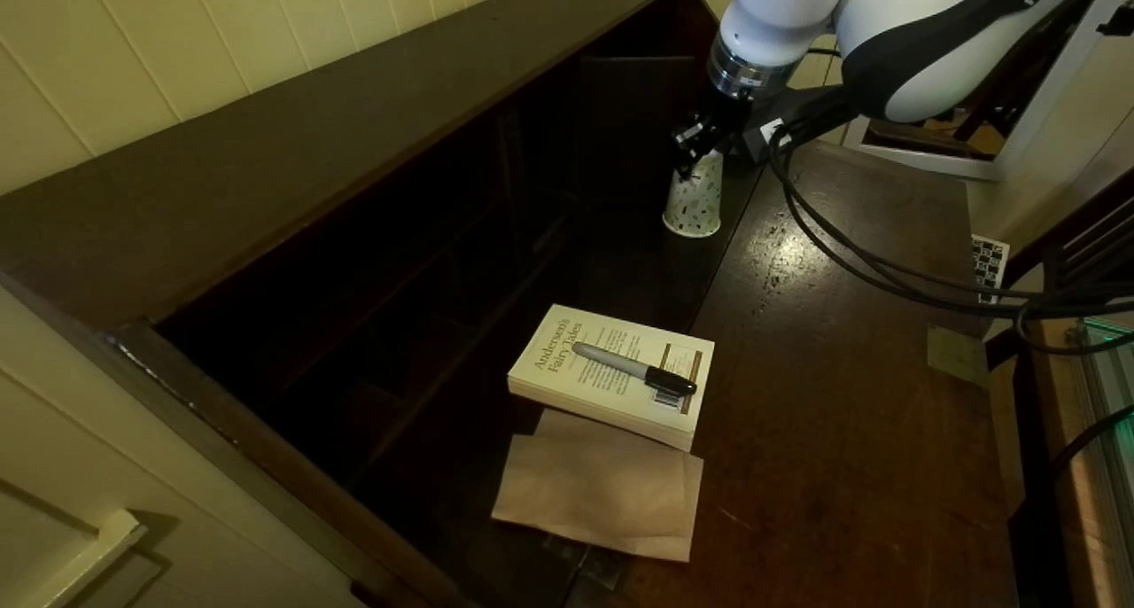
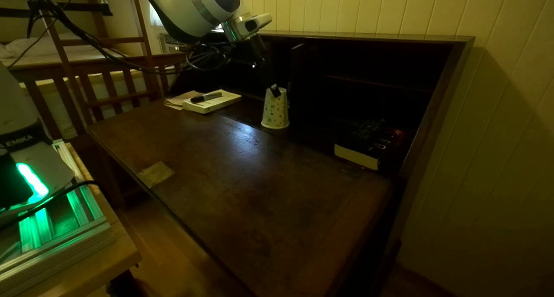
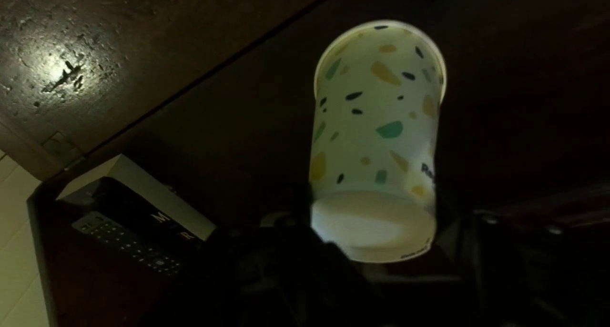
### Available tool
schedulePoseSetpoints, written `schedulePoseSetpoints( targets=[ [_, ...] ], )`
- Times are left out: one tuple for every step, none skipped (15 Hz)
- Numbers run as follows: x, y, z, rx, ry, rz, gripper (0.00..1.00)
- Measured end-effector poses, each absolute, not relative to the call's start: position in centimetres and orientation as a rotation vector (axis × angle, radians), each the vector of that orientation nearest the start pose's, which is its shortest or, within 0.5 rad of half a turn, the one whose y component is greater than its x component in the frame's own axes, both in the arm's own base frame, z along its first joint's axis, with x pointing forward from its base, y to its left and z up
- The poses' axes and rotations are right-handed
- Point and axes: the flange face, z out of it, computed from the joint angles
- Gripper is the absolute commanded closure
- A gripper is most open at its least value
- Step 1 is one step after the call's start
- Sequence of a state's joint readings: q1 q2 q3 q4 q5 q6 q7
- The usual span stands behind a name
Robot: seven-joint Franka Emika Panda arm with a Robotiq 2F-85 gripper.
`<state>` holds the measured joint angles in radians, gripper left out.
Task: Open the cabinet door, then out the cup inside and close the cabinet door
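In an exterior view, the cabinet door (image 1: 633, 125) stands open, the upturned cup (image 1: 694, 205) outside. In an exterior view, it meets or nearly meets the table (image 2: 242, 171). In the wrist view, the jaws clamp its base. Taking out seems nearly done; next, probably, release.

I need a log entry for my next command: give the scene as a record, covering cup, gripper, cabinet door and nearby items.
Cup: patterned, upside down; contact with desk unclear
Gripper: fingers at cup's upper end; gripping it
Cabinet door: appears open; area very dark
Paperback: lying flat, marker on top
Brown paper: next to paperback
Dark book: lying flat, page edges visible
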<state>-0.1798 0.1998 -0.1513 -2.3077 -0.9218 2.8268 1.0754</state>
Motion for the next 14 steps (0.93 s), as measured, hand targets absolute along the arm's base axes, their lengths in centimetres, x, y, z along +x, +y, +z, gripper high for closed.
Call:
schedulePoseSetpoints(
  targets=[
    [52.4, -13.2, 28.0, -3.247, 0.895, -0.721, 0.50],
    [52.5, -12.8, 28.0, -3.254, 0.865, -0.719, 0.50],
    [52.6, -12.4, 28.0, -3.260, 0.837, -0.719, 0.50],
    [52.7, -11.9, 28.0, -3.266, 0.807, -0.718, 0.50],
    [52.8, -11.4, 28.0, -3.271, 0.777, -0.718, 0.50],
    [52.9, -10.9, 28.0, -3.277, 0.744, -0.718, 0.50],
    [53.0, -10.3, 28.0, -3.281, 0.712, -0.718, 0.51],
    [53.2, -9.7, 28.1, -3.285, 0.683, -0.719, 0.51],
    [53.3, -9.1, 28.1, -3.287, 0.657, -0.721, 0.51],
    [53.4, -8.6, 28.2, -3.288, 0.635, -0.725, 0.52],
    [53.7, -8.2, 28.3, -3.287, 0.617, -0.733, 0.54],
    [53.9, -7.9, 28.6, -3.287, 0.601, -0.743, 0.53],
    [54.2, -7.8, 28.9, -3.286, 0.587, -0.756, 0.53],
    [54.6, -7.7, 29.3, -3.285, 0.576, -0.772, 0.52]
  ],
)
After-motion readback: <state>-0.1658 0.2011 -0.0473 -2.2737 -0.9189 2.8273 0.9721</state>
